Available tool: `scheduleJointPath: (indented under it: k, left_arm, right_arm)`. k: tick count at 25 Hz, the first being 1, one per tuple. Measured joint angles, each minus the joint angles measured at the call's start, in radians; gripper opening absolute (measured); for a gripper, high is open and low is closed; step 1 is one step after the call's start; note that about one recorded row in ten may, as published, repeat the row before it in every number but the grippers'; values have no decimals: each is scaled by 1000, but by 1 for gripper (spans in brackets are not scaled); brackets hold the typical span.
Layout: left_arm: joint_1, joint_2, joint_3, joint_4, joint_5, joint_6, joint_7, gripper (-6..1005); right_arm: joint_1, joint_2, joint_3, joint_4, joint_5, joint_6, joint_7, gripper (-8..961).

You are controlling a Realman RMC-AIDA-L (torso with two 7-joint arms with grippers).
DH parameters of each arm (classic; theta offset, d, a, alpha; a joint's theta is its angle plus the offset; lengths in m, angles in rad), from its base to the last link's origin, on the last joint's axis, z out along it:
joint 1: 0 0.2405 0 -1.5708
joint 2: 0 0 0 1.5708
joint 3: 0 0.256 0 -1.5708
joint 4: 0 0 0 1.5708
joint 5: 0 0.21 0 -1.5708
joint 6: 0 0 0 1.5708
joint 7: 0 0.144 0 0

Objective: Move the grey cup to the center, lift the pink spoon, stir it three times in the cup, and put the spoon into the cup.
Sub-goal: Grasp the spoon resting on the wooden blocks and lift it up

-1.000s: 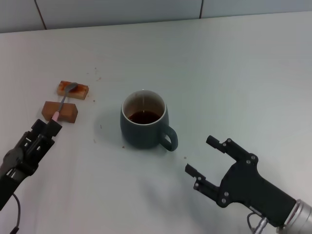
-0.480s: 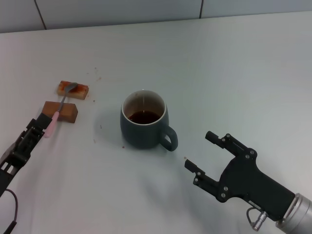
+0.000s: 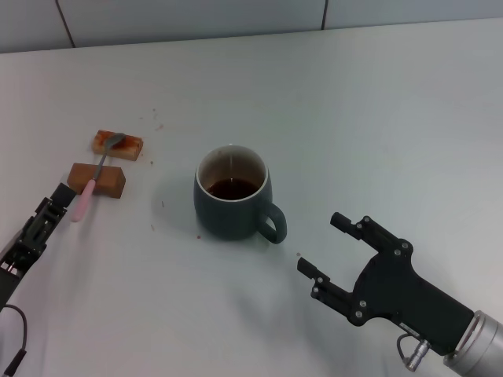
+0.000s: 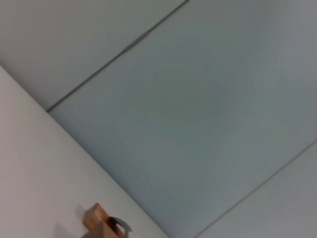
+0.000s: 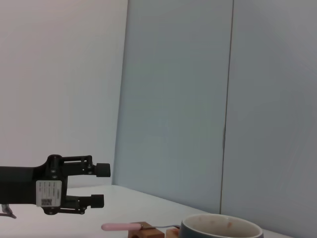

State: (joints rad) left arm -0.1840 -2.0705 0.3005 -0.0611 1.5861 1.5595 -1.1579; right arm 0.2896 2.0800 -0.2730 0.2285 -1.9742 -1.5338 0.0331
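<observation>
The grey cup (image 3: 231,195) stands upright near the middle of the white tabletop (image 3: 354,118), its loop handle turned toward the near right and dark brown liquid low inside its pale wall. Well apart to its left, the pink spoon (image 3: 94,173) lies bridged over two brown blocks: its grey metal bowl rests on the far block (image 3: 118,144), its shaft crosses the near block (image 3: 97,179), and the pink handle end juts off toward the near left, raised above the tabletop. The left claw (image 3: 53,206) sits low at the left edge, just beside that handle end, with its fingers spread apart and nothing between them, as the right wrist view (image 5: 99,185) shows. The right claw (image 3: 324,245) hovers to the near right of the cup, close to the handle yet not touching it, its two fingers spread wide and empty. Small reddish specks dot the tabletop around the blocks and cup.
</observation>
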Motion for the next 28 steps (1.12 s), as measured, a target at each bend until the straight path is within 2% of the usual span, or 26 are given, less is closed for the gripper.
scheduleJointPath:
  k: [10, 28]
  left_arm:
    - [-4, -2, -40, -32, 0, -51, -36, 776]
    - [-5, 0, -61, -32, 0, -116, -153, 775]
  right_arm:
    - [0, 0, 0, 0, -1, 11, 1, 730]
    - [0, 0, -4, -14, -4, 14, 30, 730]
